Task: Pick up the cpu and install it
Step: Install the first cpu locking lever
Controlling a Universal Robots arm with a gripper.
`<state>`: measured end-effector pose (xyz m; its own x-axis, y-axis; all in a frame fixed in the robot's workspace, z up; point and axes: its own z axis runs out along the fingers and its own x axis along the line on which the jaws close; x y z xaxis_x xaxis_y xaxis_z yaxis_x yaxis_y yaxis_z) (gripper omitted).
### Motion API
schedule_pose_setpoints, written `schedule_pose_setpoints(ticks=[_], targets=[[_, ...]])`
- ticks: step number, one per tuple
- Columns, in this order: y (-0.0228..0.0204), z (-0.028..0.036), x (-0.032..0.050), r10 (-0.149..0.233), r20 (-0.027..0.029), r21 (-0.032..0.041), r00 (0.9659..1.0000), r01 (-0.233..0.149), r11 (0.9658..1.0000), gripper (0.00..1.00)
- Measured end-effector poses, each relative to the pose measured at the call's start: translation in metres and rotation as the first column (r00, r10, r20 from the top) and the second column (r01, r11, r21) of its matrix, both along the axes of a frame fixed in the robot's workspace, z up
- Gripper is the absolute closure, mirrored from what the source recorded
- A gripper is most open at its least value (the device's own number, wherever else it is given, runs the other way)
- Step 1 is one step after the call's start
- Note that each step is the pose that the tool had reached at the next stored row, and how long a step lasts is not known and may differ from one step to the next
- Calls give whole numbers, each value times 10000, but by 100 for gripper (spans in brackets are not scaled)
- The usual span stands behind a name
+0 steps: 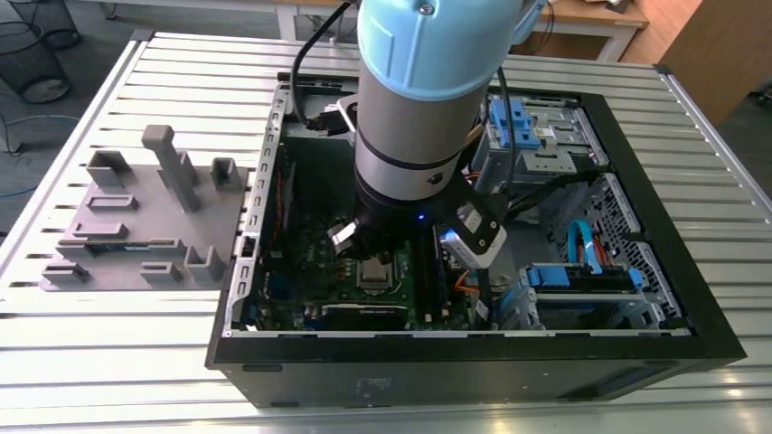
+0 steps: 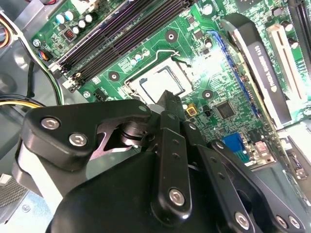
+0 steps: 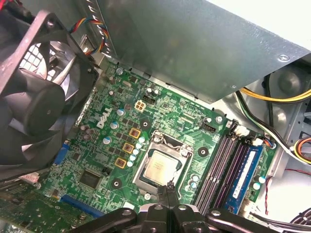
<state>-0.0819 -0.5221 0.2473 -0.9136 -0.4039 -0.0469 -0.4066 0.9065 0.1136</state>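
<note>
Cpu (image 3: 159, 169) in its socket on the motherboard (image 3: 109, 150), memory slots (image 3: 221, 167) just beside.

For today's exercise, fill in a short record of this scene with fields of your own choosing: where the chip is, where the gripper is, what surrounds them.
cpu: silver-topped chip lying flat in the socket frame on the green motherboard
gripper: shut, holding nothing, fingertips together just beside the socket
memory slots: alongside the socket
case fan: black, at the board's edge
computer case: open, on a slatted table
grey fixture: on the table, at the exterior view's left
</note>
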Motion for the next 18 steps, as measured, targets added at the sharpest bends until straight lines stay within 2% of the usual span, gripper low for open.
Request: schedule_pose_setpoints(ticks=[9, 18], targets=[[17, -1, -1, -2, 0, 0, 10000, 2, 10000, 89], [99, -8, -9, -3, 0, -1, 10000, 3, 10000, 89]])
